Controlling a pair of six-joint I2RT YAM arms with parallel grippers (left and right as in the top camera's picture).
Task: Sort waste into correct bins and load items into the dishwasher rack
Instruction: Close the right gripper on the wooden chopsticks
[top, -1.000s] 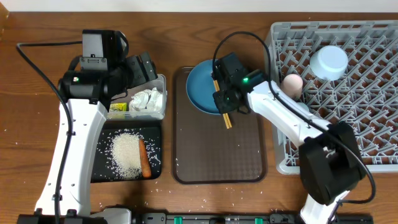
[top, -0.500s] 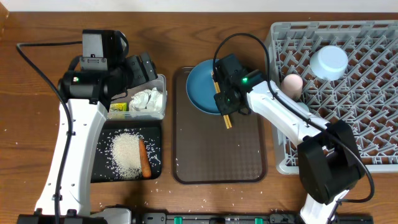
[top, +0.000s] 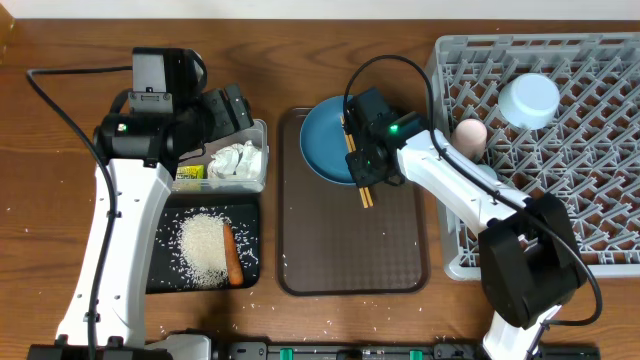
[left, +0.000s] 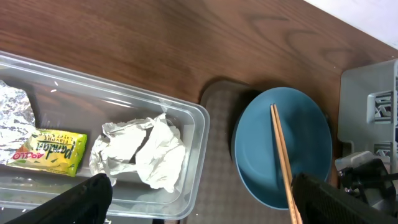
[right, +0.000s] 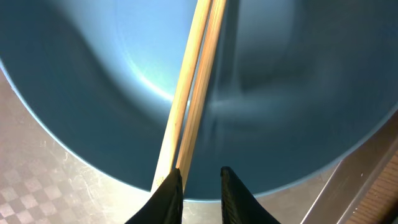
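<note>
My right claw (right: 200, 171) hangs low over the large dark blue round plate (right: 93, 93), fingers nearly together. The pair of wooden chopsticks (right: 196, 81) lies across the plate and runs under one fingertip; I cannot tell whether I am gripping them. The plate sits at the far end of the dark brown serving tray (top: 350, 250).

Just right stands the large grey pegged rack (top: 580, 150), holding a pale blue-white bowl (top: 528, 100) and a pale pink cup (top: 470, 133).

My left claw (left: 199, 193) is spread wide above the clear rectangular plastic tub (left: 186, 112), which holds crumpled white tissue (left: 146, 152), a yellow-green snack wrapper (left: 46, 150) and silvery foil (left: 12, 109). Beside it, the shallow black tray (top: 175, 278) carries white rice (top: 203, 248) and a small orange carrot (top: 232, 255).

Everything rests on a brown wooden table (top: 60, 200).
</note>
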